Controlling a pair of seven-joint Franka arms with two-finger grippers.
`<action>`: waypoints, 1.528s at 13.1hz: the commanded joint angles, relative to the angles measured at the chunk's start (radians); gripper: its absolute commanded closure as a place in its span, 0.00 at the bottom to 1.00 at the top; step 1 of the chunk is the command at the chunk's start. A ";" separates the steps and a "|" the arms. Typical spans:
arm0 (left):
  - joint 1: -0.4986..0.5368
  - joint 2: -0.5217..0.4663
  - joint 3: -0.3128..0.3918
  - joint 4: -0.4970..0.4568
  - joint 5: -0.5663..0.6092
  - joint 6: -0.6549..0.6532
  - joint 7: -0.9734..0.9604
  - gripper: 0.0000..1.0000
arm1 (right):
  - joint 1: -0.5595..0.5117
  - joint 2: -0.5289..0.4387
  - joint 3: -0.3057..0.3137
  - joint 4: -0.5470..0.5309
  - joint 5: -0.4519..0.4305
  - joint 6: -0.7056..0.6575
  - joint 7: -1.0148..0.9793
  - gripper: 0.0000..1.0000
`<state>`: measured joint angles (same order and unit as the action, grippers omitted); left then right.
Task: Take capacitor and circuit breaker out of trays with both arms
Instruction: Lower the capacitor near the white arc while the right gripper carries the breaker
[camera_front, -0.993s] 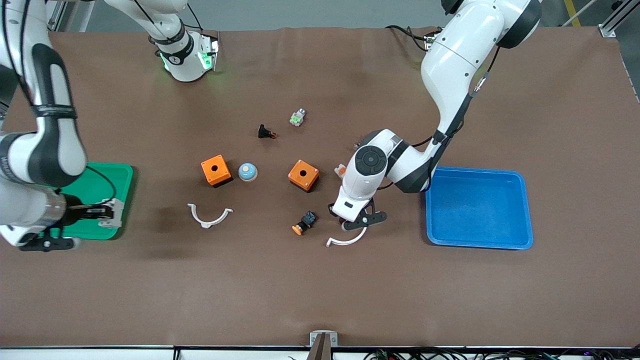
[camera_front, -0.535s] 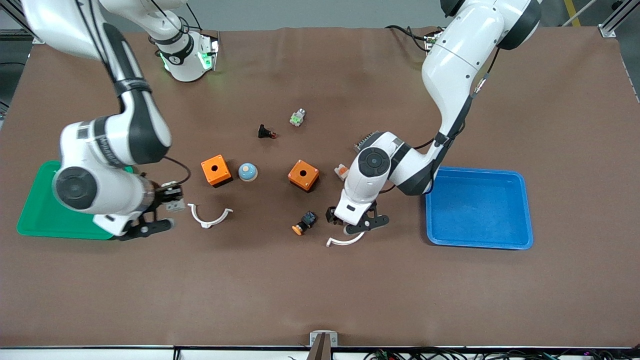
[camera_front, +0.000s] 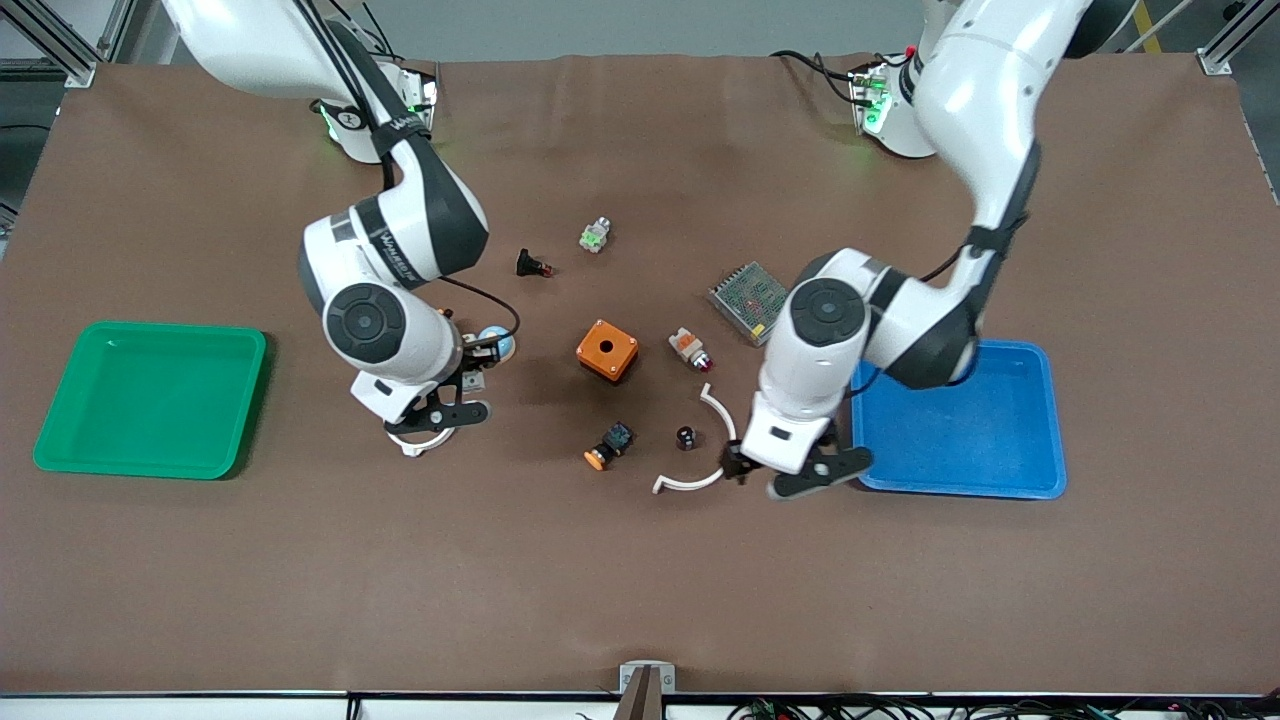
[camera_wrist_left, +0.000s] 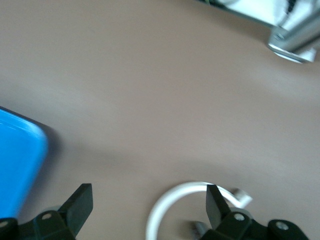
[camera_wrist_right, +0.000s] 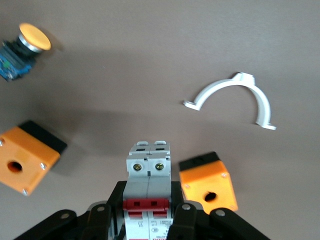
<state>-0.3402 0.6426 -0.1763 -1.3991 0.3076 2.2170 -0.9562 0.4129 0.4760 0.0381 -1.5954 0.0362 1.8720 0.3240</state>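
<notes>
The small white-grey circuit breaker (camera_wrist_right: 148, 192) with two red levers is being pinched across its flat sides by the closed fingers of the right gripper (camera_wrist_right: 148, 216). It is being held in the air over one white curved plastic clamp (camera_front: 415, 441) and out of the green plastic tray (camera_front: 150, 400). The fingers of the left gripper (camera_front: 787, 470) are being held spread wide and empty, high over the brown table (camera_front: 640, 580), at the edge of the blue plastic tray (camera_front: 980, 430). The tiny black cylindrical capacitor (camera_front: 686, 436) is lying on the table outside both trays, inside the arc of the other white clamp (camera_front: 690, 484). It is just beside the left gripper, toward the right arm's end. The breaker is being judged a stiff, fairly light block, best taken by its flat flanks. The capacitor is being judged very light, smooth and apt to roll, best taken across its round wall. One breaker, one capacitor, two trays and two white clamps are being counted, plus two orange boxes (camera_wrist_right: 27, 162) in the right wrist view.
</notes>
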 joint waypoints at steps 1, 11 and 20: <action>0.076 -0.093 -0.005 -0.032 0.033 -0.121 0.083 0.00 | 0.053 0.012 -0.011 -0.060 0.019 0.114 0.116 0.78; 0.395 -0.444 -0.017 -0.028 -0.059 -0.500 0.635 0.00 | 0.110 0.131 -0.011 -0.067 0.039 0.286 0.242 0.78; 0.328 -0.661 0.147 -0.182 -0.268 -0.616 0.780 0.00 | 0.107 0.110 -0.012 -0.066 0.039 0.222 0.273 0.01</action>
<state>0.0186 0.0552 -0.0821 -1.4999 0.0653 1.5940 -0.2026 0.5178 0.6311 0.0319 -1.6619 0.0572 2.1640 0.5673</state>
